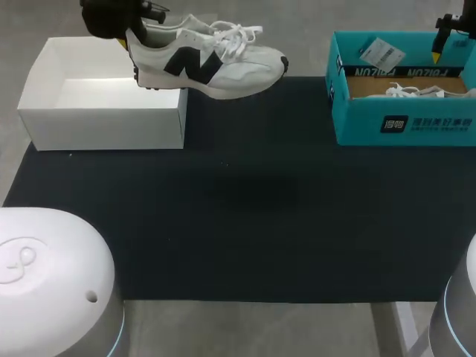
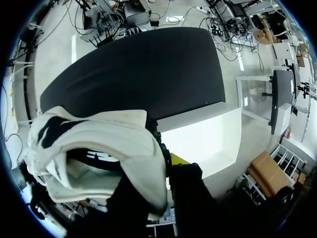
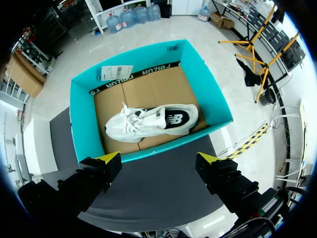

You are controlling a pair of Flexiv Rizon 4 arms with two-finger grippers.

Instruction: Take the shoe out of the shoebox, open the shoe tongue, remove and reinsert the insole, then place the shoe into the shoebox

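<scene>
A white sneaker with a black logo [image 1: 208, 63] hangs in the air over the right end of the white shoebox [image 1: 104, 119]. My left gripper [image 1: 130, 37] is shut on its heel collar. In the left wrist view the heel [image 2: 99, 144] fills the space at my left gripper [image 2: 166, 161], and one yellow fingertip [image 2: 179, 159] shows beside it. My right gripper [image 3: 158, 161] stands wide open above the near wall of the teal shoebox [image 3: 81, 114]. A second white sneaker [image 3: 151, 121] stands on its sole inside that box.
The black mat [image 1: 245, 216] covers the middle of the table between the white box at the back left and the teal box [image 1: 401, 123] at the back right. A paper tag [image 1: 379, 52] leans on the teal box's far wall.
</scene>
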